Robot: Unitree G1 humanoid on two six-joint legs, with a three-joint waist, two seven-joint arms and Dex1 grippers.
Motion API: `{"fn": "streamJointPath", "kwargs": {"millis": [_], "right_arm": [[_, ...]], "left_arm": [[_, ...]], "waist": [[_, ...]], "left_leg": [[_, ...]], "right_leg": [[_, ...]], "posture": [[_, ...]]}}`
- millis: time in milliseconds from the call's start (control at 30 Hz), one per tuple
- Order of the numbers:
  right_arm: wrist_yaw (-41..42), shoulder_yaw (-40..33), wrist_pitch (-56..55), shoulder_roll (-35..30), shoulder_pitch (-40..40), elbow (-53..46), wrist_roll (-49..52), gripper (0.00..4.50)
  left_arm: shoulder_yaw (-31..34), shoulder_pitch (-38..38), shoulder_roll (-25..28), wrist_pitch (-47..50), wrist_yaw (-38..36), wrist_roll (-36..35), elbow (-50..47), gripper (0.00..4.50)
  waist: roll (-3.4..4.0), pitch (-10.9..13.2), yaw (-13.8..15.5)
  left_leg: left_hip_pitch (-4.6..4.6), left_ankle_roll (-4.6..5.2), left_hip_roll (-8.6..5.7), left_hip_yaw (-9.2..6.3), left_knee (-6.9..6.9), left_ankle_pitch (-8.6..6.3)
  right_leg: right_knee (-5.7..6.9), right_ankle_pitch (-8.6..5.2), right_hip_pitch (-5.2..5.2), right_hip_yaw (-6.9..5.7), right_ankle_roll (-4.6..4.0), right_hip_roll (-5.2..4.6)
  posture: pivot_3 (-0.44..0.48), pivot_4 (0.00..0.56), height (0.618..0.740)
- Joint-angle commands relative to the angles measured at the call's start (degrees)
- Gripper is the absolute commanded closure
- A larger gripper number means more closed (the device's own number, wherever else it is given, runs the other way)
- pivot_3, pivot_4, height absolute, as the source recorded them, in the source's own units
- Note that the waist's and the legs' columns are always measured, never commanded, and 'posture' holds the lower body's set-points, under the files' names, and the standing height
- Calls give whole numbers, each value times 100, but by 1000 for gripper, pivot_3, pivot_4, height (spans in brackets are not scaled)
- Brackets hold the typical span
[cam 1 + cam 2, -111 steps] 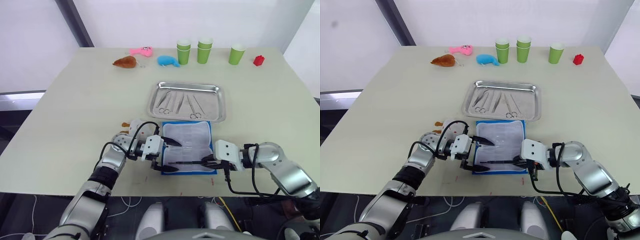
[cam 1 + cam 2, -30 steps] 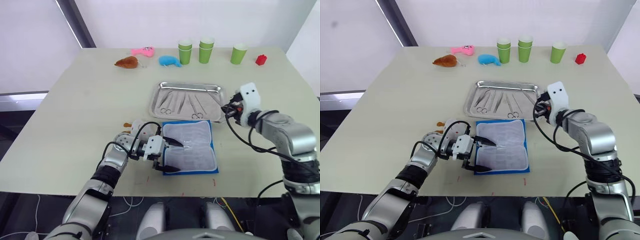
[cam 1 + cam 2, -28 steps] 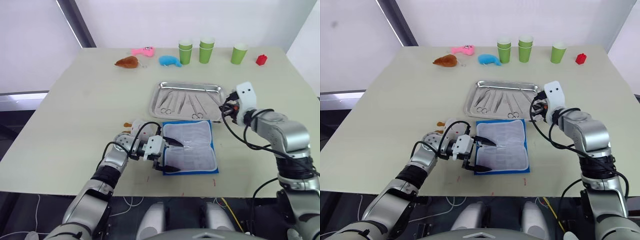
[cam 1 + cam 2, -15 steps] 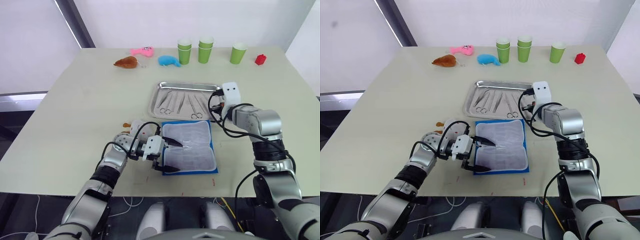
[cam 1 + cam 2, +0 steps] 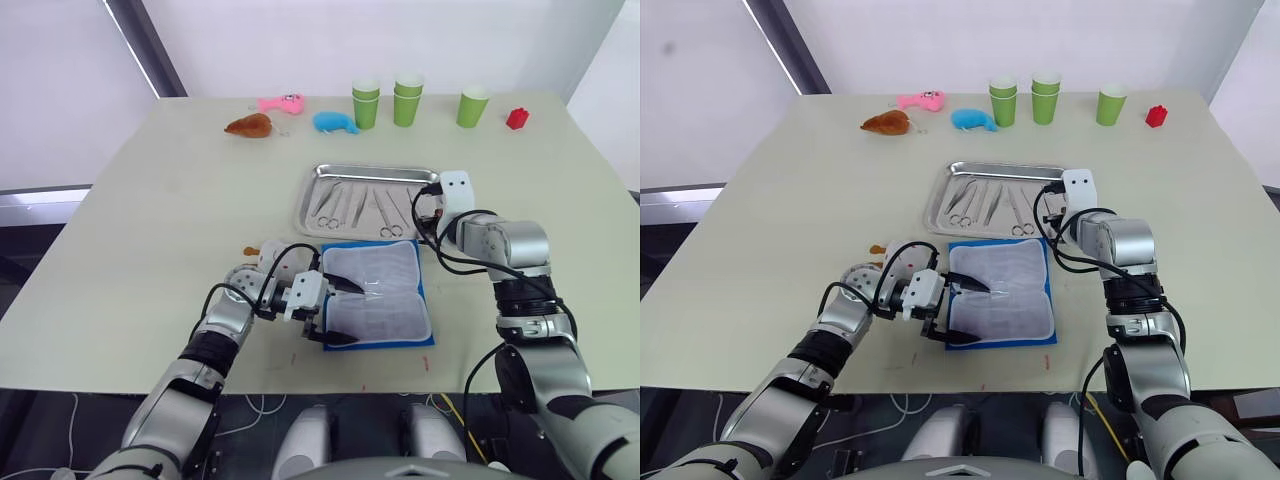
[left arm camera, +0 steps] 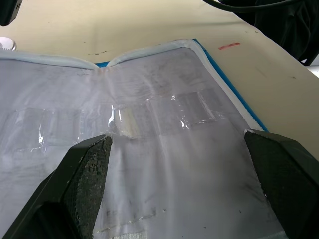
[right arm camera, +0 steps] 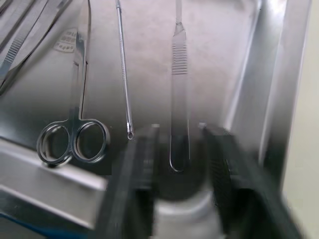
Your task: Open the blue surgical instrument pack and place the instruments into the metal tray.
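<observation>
Table [image 5: 150,200]: wide, bare on both flanks; cups and toys line the far edge, well clear. Metal tray [image 5: 436,236] sits just beyond the blue surgical instrument pack [image 5: 377,305], near rim almost touching it — short carry. Pack lies open flat, grey lining up, pockets look empty. Instruments [image 7: 75,99] lie side by side in the tray.

Left gripper [image 5: 333,310] spread wide over the pack's left edge, gripping nothing, probably pinning it. Right gripper [image 7: 172,164] over the tray's right end, fingers parted around a slim handle, seemingly releasing. Rim close beside it; lift straight up.
</observation>
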Motion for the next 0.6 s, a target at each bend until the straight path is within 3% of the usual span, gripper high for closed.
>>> {"fn": "streamJointPath", "kwargs": {"millis": [33, 67, 267, 467, 600], "right_arm": [[100, 163, -224, -132, -7, -389, -102, 1261], [149, 198, -223, -165, 15, -497, -101, 915], [640, 445, -618, -461, 241, -1166, -52, 915], [1431, 502, -2271, -737, 888, -1647, -28, 915], [1778, 478, -2797, -886, 1353, -1955, 32, 915]], "left_arm": [[-422, 434, 157, 128, 47, 707, 474, 0], [-418, 432, 157, 129, 50, 704, 475, 0], [-388, 389, 178, 115, 28, 670, 483, 0], [-274, 357, 175, 249, 26, 495, 265, 0], [-166, 302, 283, 306, -11, 399, -66, 0]], "waist": [[2, -1, -5], [2, -1, -4], [2, -1, -17], [-6, 5, -19], [-8, 21, -34]], "left_leg": [[0, 0, 0, 0, 0, 0], [0, 0, 0, 0, 0, 0], [-1, 0, 0, -1, 0, 0], [-2, 0, 0, -3, 0, 0], [-14, 0, 0, 4, 0, 0]], "right_leg": [[0, 0, 0, 0, 0, 0], [0, 0, 0, 0, 0, 0], [-1, -1, 0, 0, 1, -2], [-1, -12, 0, -3, 20, 0], [-3, -8, -10, 4, 15, -1]], "posture": [[0, 150, 739], [0, 150, 739], [0, 150, 739], [0, 150, 739], [0, 150, 739]]}}
